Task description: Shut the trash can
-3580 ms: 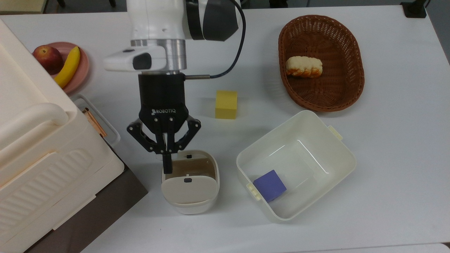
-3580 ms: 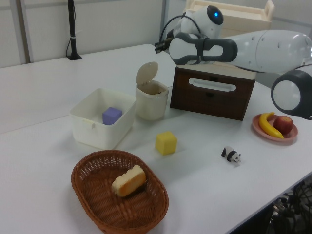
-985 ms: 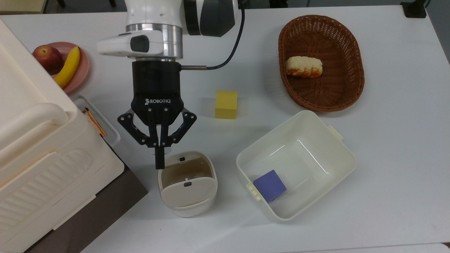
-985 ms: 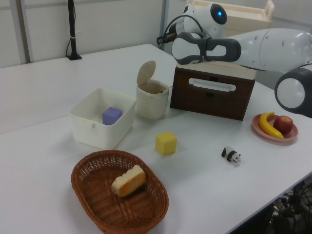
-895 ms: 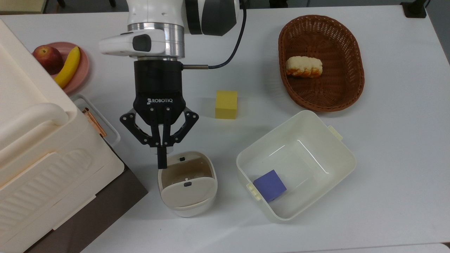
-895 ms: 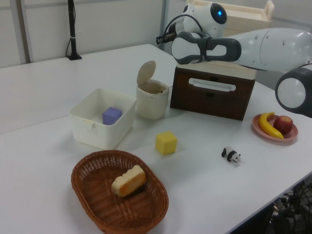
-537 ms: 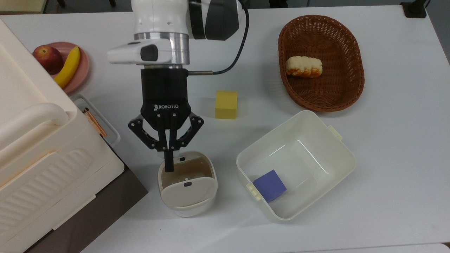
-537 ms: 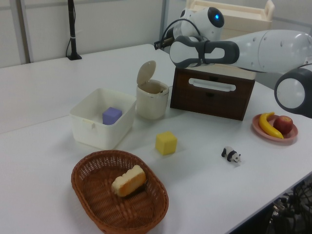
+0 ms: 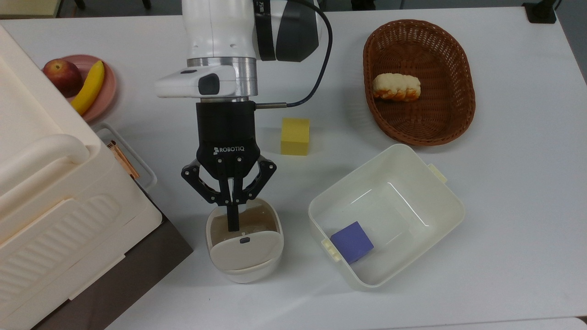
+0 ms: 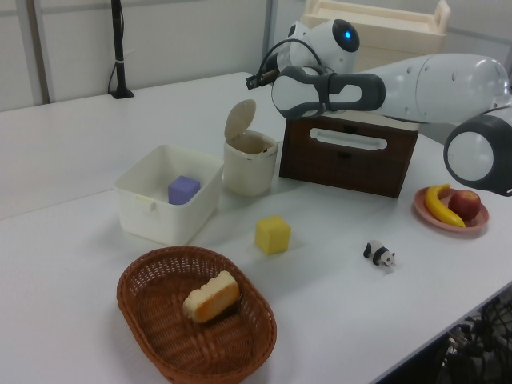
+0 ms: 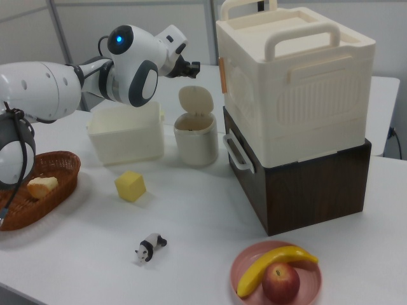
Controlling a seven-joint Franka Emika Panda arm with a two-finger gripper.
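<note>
The trash can (image 9: 244, 268) is a small cream-white bin standing near the table's front edge in the top view. Its beige lid (image 9: 245, 250), with a small black button, stands raised on its hinge, and the brownish inside shows. My gripper (image 9: 233, 221) is shut, its black fingers pressed together and pointing more sideways than down, high over the can's open mouth. In the left view the gripper (image 10: 255, 80) hangs above and to the right of the upright lid (image 10: 239, 120) of the trash can (image 10: 250, 170). The right view shows the gripper (image 11: 191, 65) above the lid (image 11: 194, 100).
A cream tub (image 9: 440, 197) holding a purple block (image 9: 352, 241) sits right of the can in the top view. Also there: a yellow block (image 9: 295, 136), a wicker basket (image 9: 463, 107) with bread, a fruit plate (image 9: 108, 87), a cream box on a brown drawer unit (image 9: 59, 220), and a toy panda (image 10: 378, 254).
My gripper has moved to the top view's right and toward the can, from beside its rim to over the open mouth. The lid still stands up.
</note>
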